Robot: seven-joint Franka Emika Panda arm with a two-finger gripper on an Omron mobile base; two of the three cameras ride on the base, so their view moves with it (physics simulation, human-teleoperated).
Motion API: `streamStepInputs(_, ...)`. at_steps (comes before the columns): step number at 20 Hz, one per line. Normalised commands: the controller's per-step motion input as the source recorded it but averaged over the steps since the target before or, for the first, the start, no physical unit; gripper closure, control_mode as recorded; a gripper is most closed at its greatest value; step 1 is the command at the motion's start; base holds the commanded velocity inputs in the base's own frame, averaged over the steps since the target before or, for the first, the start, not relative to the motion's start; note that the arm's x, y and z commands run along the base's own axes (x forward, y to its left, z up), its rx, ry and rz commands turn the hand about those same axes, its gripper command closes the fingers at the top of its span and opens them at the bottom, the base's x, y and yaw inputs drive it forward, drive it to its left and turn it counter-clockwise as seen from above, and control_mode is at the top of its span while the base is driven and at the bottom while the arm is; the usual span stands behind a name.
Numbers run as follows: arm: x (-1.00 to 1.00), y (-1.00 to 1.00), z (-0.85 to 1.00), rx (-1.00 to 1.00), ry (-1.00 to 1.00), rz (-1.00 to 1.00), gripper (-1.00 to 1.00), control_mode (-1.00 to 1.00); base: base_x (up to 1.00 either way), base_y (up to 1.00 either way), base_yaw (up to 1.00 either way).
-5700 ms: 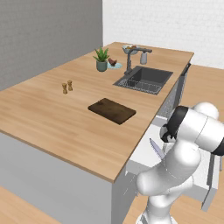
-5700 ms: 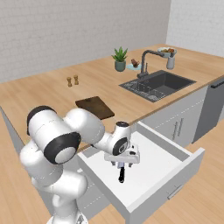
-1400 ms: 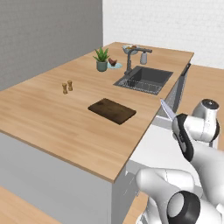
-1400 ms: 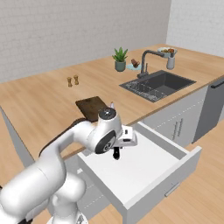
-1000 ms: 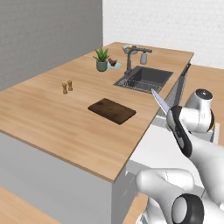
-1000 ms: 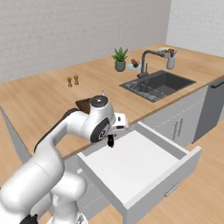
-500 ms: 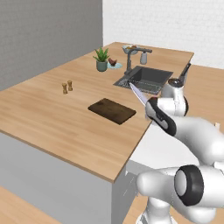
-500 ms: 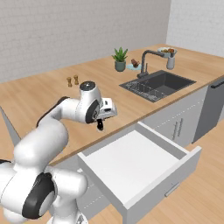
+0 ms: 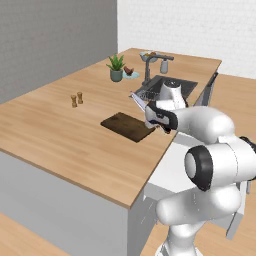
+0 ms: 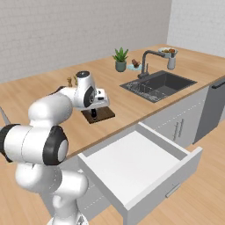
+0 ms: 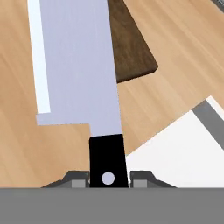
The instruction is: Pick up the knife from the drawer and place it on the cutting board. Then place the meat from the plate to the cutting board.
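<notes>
The knife (image 11: 76, 74) is being held tight by its black handle in the closed hand (image 11: 107, 178), above the counter (image 9: 60, 135), and is being carried to the cutting board (image 11: 131, 48) at 12 o'clock, where it needs laying flat.

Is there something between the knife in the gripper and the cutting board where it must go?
Nothing visible stands in the way. The gripper holds the knife by its black handle above the cutting board's near edge, and the board's top is bare; the shakers stand well off to one side.
</notes>
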Motion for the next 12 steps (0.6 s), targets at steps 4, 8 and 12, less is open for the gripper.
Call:
streamStepInputs(4, 0.70, 0.23, -0.12, 0.00, 0.02, 0.00, 1.00, -1.00, 0.00, 0.00, 0.00)
streamStepInputs(8, 0.72, 0.03, -0.25, 0.00, 0.02, 0.00, 1.00, -1.00, 0.00, 0.00, 0.00)
streamStepInputs(12, 0.65, 0.02, -0.39, 0.00, 0.02, 0.00, 1.00, -1.00, 0.00, 0.00, 0.00)
